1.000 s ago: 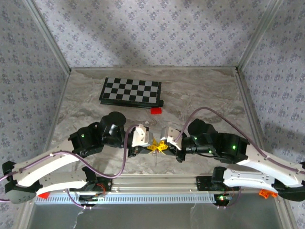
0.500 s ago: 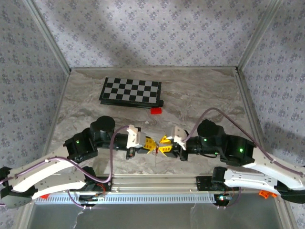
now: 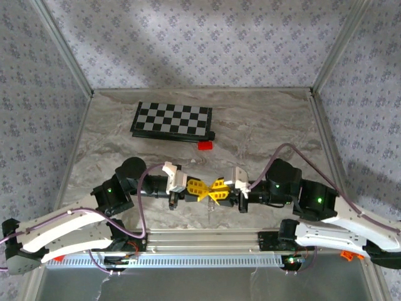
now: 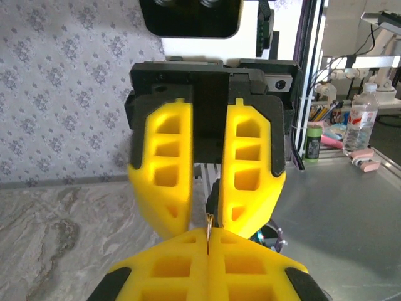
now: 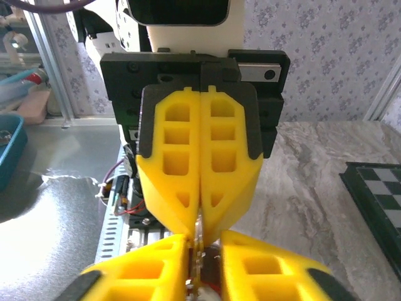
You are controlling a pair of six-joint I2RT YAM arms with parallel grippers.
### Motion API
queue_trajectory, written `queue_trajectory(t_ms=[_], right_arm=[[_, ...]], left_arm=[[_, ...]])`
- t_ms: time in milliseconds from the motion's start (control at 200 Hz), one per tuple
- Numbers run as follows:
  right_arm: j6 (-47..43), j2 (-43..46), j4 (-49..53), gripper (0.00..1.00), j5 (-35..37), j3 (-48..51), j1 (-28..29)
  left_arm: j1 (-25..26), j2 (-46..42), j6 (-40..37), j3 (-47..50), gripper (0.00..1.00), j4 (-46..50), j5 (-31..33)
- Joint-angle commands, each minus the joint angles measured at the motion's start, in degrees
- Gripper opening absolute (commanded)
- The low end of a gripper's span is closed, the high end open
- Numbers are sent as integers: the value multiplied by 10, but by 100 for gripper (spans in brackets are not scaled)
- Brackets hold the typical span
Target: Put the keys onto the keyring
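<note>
Left gripper (image 3: 202, 190): closed tight, both yellow pads pressed flat together, with a thin pale metal strand nipped at the very tips.
Right gripper (image 3: 215, 190): fingers parted by a narrow gap, meeting the left gripper tip to tip above the near edge of the table (image 3: 263, 132); not visibly clamped on anything.
Keyring (image 5: 198, 248): taken to be that pale strand, seen edge-on, running from the left tips into the gap between the right fingers and lying against 1 of them.
Key (image 5: 212, 290): probably the small hint of red low between the right fingers; too small and too hidden to be sure of shape or hold.
Stage, as judged: mid-threading, with 1 arm steadying the loop and the other working the tag onto it.
Handling of keyring: light, limp and slippery; likely to sag or swing from any single pinch point.
Handling of key: tiny, stiff and nearly weightless; easy to flick away or drop.
Where to hold: chain close to the working end, so little slack hangs free; tag by its flat faces, with the pale centre left uncovered.
Risk: right fingers closing on the chain instead of the tag, or dragging the strand out of the left pinch.
Elsewhere: chessboard (image 3: 171, 119) and larger red block (image 3: 204, 145), well apart toward the far side.
</note>
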State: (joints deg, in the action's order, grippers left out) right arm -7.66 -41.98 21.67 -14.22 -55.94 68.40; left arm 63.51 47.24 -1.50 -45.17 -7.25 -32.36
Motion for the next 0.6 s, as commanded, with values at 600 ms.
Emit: queue_trajectory(t_ms=[600], right_arm=[[-34,-76,189,0,62,-107,7]], left_arm=[[6,52,-122,-143,13,311,90]])
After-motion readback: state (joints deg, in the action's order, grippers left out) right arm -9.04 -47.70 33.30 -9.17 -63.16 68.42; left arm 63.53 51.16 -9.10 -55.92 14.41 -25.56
